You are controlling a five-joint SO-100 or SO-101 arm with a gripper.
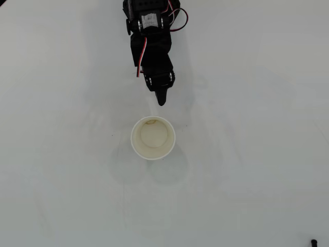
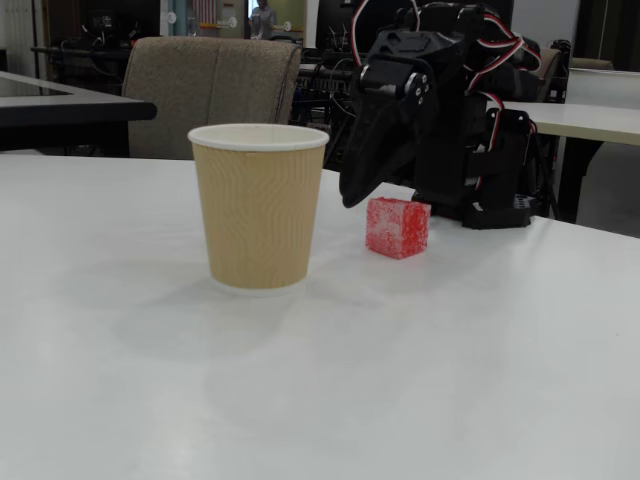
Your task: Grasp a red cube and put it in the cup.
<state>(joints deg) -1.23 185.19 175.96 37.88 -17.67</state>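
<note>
On the white counter (image 2: pixel 450 380) the cup (image 2: pixel 259 205) stands upright, mouth up. In the fixed view the black tool (image 2: pixel 352 200) points down, far and right of it; it is clenched. The red cube (image 2: pixel 397 227) sits flat just right of the tool, one corner facing near.

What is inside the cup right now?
In the overhead view the cup shows only its cream bottom and a brown stain near the rim; no cube inside. The fixed view's wall hides the interior, but the red cube sits on the table under the gripper.
</note>
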